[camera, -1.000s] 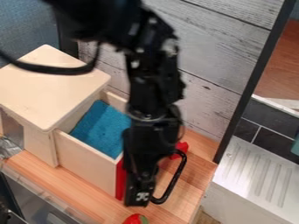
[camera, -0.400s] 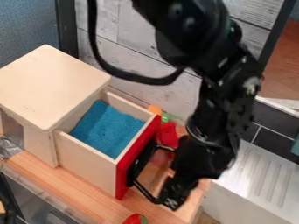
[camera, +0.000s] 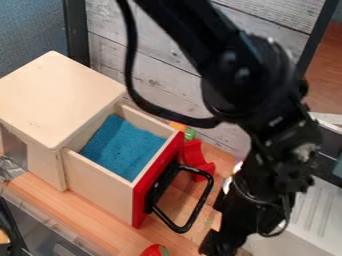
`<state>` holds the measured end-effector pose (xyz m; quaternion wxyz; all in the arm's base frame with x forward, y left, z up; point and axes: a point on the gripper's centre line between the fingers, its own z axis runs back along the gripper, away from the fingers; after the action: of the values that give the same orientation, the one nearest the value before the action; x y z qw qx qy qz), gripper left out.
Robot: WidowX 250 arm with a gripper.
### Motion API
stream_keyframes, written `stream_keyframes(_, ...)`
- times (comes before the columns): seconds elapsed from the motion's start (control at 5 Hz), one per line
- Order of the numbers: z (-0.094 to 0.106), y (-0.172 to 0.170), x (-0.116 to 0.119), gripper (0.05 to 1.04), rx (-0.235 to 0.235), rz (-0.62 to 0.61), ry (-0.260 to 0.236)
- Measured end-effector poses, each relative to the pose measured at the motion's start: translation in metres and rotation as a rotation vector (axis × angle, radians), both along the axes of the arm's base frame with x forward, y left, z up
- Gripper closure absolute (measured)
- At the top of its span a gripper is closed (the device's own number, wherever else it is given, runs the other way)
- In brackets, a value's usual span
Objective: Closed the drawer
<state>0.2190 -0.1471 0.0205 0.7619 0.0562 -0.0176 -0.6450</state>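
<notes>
The black gripper (camera: 217, 244) has moved toward four o'clock, clear of the drawer's red front (camera: 140, 206). The arm (camera: 257, 97) has shifted toward three o'clock, uncovering the black handle (camera: 200, 206) and, at its one o'clock, the red toy (camera: 194, 153) and green piece (camera: 190, 134).

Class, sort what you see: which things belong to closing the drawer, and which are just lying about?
Belong to the job:
open drawer
black handle
wooden cabinet
gripper

Just lying about:
red piece beyond the handle
orange piece
green piece
red item at bottom edge
crumpled silvery material
</notes>
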Motion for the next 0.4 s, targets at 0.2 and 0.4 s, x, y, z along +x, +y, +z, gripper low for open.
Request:
stream_keyframes(0.2, -0.0023, -0.0091, 0.0094, 0.083, 0.006, 0.006, -0.016)
stream_keyframes(0.4, -0.0100, -0.0124, 0.0172, 0.083, 0.027, 0.022, -0.012)
